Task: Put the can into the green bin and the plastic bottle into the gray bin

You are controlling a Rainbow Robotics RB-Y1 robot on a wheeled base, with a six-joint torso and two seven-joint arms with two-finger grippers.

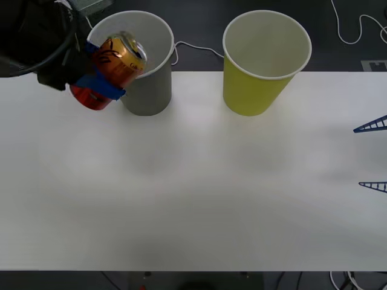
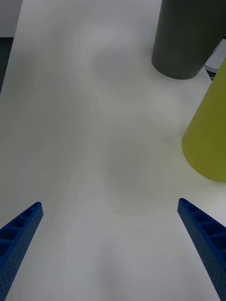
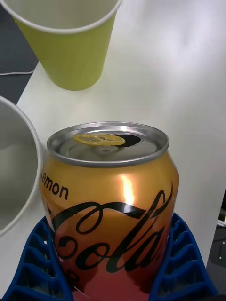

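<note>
Can (image 1: 110,67) between left gripper (image 1: 100,75) fingers (image 3: 40,263).

Bright even light, soft shadows, slight blur

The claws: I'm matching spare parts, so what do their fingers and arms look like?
Both claws have blue fingers with a ribbed, open lattice structure. The right claw has tapered, pointed fingers with finely dotted faces. The left claw has the same blue ribbing, mounted on a bulky black arm with dark cabling.
</note>
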